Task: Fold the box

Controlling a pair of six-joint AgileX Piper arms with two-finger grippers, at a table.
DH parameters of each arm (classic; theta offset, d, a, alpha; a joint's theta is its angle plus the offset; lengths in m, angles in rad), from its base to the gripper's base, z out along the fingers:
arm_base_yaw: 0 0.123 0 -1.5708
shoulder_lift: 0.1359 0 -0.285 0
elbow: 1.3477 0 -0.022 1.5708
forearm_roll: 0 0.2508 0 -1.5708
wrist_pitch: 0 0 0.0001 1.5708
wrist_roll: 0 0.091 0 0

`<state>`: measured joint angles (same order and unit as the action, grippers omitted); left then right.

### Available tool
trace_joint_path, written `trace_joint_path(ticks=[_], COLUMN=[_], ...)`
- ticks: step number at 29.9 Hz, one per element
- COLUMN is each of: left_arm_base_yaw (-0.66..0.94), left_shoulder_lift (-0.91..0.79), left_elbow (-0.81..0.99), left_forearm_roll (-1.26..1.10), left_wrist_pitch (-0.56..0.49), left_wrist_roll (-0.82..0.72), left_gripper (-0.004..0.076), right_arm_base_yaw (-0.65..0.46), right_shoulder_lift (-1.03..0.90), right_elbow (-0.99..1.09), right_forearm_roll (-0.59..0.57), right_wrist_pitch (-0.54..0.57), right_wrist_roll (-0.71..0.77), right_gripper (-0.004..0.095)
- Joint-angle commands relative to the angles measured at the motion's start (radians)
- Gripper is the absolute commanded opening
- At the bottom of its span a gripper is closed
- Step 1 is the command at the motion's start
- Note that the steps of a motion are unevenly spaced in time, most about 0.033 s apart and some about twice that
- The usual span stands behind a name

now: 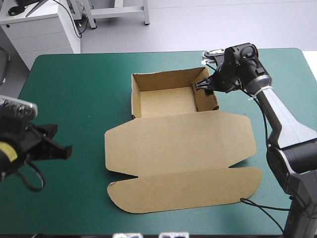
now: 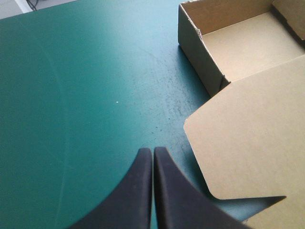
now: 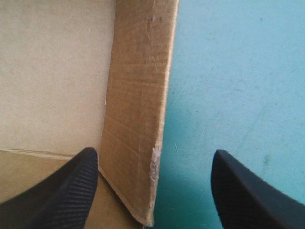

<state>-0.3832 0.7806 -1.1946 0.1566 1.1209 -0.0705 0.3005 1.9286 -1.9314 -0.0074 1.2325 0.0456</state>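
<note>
The brown box [image 1: 178, 144] lies mid-table as an open tray [image 1: 163, 101] at the back, its lid and front flap spread flat toward the near edge. My right gripper [image 1: 204, 85] is open at the tray's right wall [image 1: 206, 99]. In the right wrist view that wall [image 3: 138, 109] stands between the fingers of the right gripper [image 3: 153, 152], one finger inside the tray, the other over the cover. My left gripper [image 1: 63, 151] hovers shut near the table's left front, apart from the box. The left wrist view shows the left gripper [image 2: 152, 151] with the lid's corner [image 2: 248, 138] beside it.
The teal-green cover [image 1: 74, 94] runs wide between the box and the table's left edge. A narrower strip of cover [image 1: 277, 74] lies right of the tray, under my right arm. The table's far edge is just behind the tray.
</note>
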Motion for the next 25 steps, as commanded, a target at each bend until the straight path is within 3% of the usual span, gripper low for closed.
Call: trace_joint_path(ticks=[1, 8, 15, 19, 23, 25], left_arm_base_yaw=[-0.008, -0.008, -0.008, -0.008, -0.008, -0.008], left_shoulder_lift=[-0.150, -0.397, -0.488, -0.499, -0.499, -0.499], left_elbow=[0.149, 0.474, 0.652, 0.692, 0.695, 0.697], left_forearm_roll=[0.013, 0.005, -0.033, -0.057, -0.044, -0.037], left_wrist_pitch=[-0.148, -0.246, -0.265, -0.297, -0.321, -0.330], left_wrist_roll=[0.012, 0.035, 0.033, 0.033, 0.033, 0.033], left_gripper=[-0.0008, -0.0008, -0.0008, -0.0008, -0.0008, -0.0008], right_arm_base_yaw=[0.001, 0.001, 0.001, 0.001, 0.001, 0.001], right_shoulder_lift=[-0.035, 0.032, 0.088, 0.098, 0.098, 0.098], right_elbow=[0.006, 0.011, 0.011, 0.011, 0.002, -0.019], right_forearm_roll=[-0.009, 0.019, 0.033, 0.043, 0.058, 0.060], right_wrist_pitch=[-0.062, -0.056, -0.029, -0.026, -0.019, 0.002], right_wrist_roll=[-0.011, -0.011, -0.011, 0.008, 0.008, 0.012], right_gripper=[0.0631, 0.0630, 0.0601, 0.0416, 0.0037, -0.0009])
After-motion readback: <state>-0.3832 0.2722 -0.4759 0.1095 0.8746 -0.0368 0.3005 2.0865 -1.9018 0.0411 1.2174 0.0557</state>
